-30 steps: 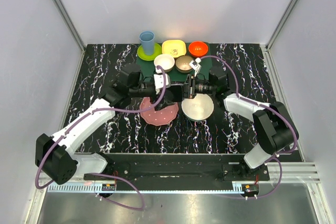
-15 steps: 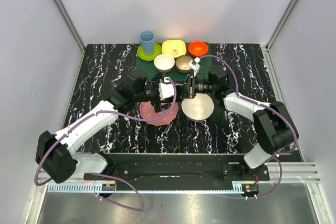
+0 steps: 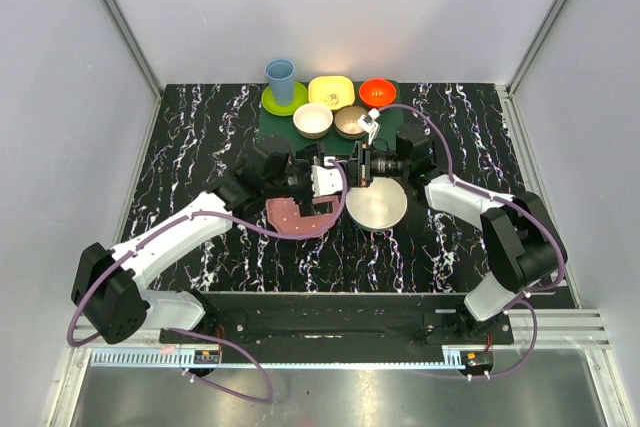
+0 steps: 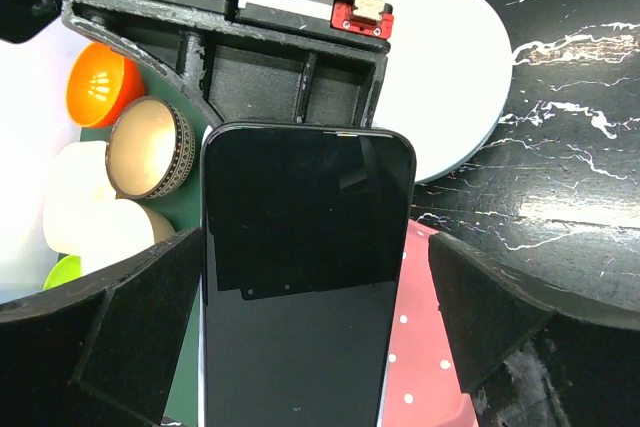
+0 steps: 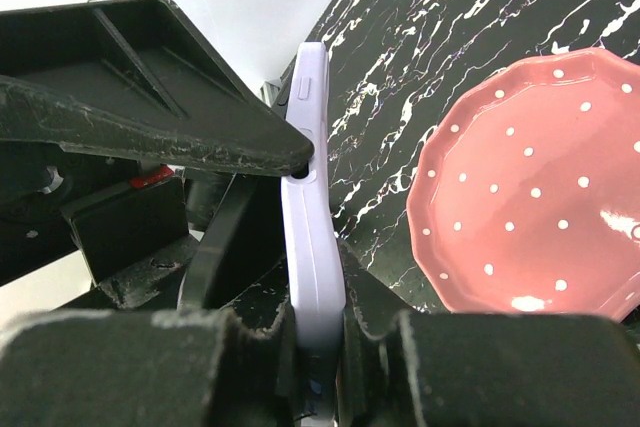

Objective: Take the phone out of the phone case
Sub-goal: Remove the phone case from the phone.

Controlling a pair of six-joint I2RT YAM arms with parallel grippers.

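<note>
Left end effector (image 4: 315, 327) advanced, spread wide astride phone (image 4: 305, 247); right end effector (image 5: 318, 347) clamps phone case (image 5: 303, 197), long axis pointing leftward.

The phone (image 4: 300, 287) is within the left gripper (image 4: 313, 247), seemingly over the left plate (image 4: 420, 347).

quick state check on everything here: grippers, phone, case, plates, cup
left gripper, open, fingers flanking the phone
right gripper, shut on the case
phone, screen dark, apparently in the case
case, held roughly flat above the table
pink plate, empty where visible
white plate, empty
cup, upright on a green plate
</note>
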